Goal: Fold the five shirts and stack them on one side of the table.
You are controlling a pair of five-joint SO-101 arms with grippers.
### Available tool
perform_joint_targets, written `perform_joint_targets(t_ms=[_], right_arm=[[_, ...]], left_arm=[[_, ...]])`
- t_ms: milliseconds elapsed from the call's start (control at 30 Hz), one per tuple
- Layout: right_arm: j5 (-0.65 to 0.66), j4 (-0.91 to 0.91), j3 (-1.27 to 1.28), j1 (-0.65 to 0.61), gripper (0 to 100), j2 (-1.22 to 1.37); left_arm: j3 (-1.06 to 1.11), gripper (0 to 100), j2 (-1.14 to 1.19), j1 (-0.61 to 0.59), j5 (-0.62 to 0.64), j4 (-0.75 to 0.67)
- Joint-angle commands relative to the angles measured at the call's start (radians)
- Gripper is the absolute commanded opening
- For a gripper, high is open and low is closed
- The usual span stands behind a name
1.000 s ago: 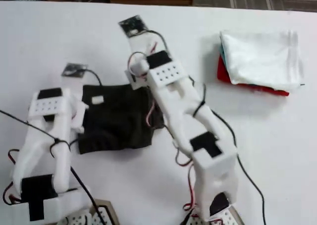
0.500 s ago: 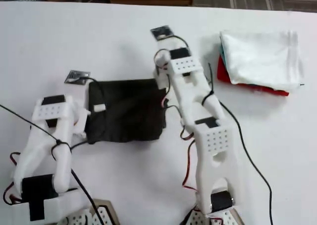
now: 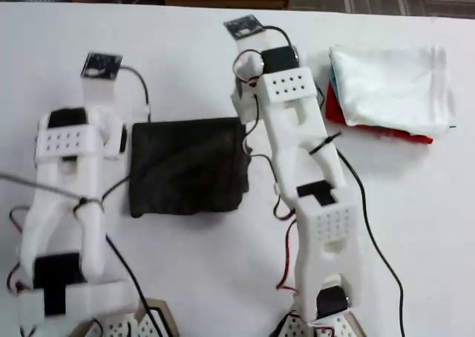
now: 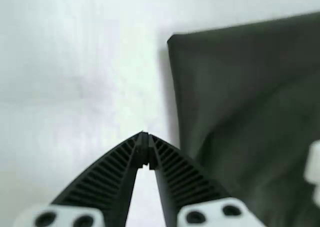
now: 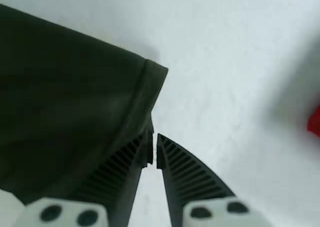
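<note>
**Now, getting the folded shirt onto the stack**

I am working over a white table (image 3: 415, 203). A stack (image 3: 390, 88) of folded shirts, white on top and red beneath, is sitting at its right side. The black shirt (image 3: 189, 166) is lying flat between my two arms, folded to a neat rectangle and well apart from that stack.

My left pincer (image 4: 145, 149) is hovering empty with its fingers together, just beside the shirt's edge near one far corner. My right pincer (image 5: 152, 149) is hanging at the other far corner, empty too, with its fingers drawn together.

As I am judging it, the carry is what needs doing. I am wanting both pincers opening wide and biting through every layer at the corners. Then they should be lifting together and level so no fold is slipping, and laying the shirt square on the stack.
</note>
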Motion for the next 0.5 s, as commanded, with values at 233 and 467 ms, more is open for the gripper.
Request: perform_joint_targets(t_ms=[233, 467], right_arm=[[-0.068, -0.114, 0.466, -0.197, 2.1, -0.418], [-0.026, -0.582, 1.260, -0.229, 2.1, -0.802]], left_arm=[[-0.527, 2, 0.512, 0.115, 0.098, 0.152], [-0.674, 2, 0.666, 0.109, 0.098, 0.215]])
